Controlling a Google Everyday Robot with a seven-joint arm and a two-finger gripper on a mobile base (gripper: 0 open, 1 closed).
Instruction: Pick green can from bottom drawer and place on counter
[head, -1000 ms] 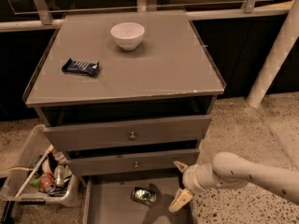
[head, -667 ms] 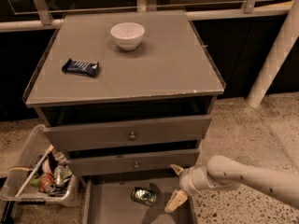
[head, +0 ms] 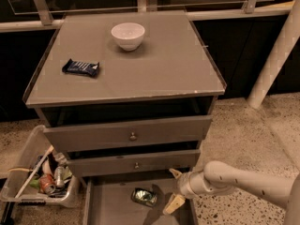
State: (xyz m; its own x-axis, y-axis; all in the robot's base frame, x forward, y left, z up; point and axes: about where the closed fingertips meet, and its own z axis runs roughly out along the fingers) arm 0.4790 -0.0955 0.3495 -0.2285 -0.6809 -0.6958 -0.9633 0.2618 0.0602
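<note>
The green can (head: 144, 197) lies on its side on the floor of the pulled-out bottom drawer (head: 112, 210), near its back. My gripper (head: 173, 189) hangs over the drawer's right part, just right of the can and not touching it. Its two pale fingers (head: 174, 204) are spread apart, one up near the drawer above and one down over the drawer floor. It holds nothing. The counter (head: 154, 64) is the flat grey-brown cabinet top above.
A white bowl (head: 127, 35) and a dark blue snack bar (head: 81, 68) sit on the counter. Two knobbed drawers (head: 133, 136) stand partly open above the bottom drawer. A clear bin of trash (head: 42, 178) sits on the floor at left. A white post (head: 274, 62) stands at right.
My gripper and forearm have shifted left, closer to the green can. The can has not moved.
</note>
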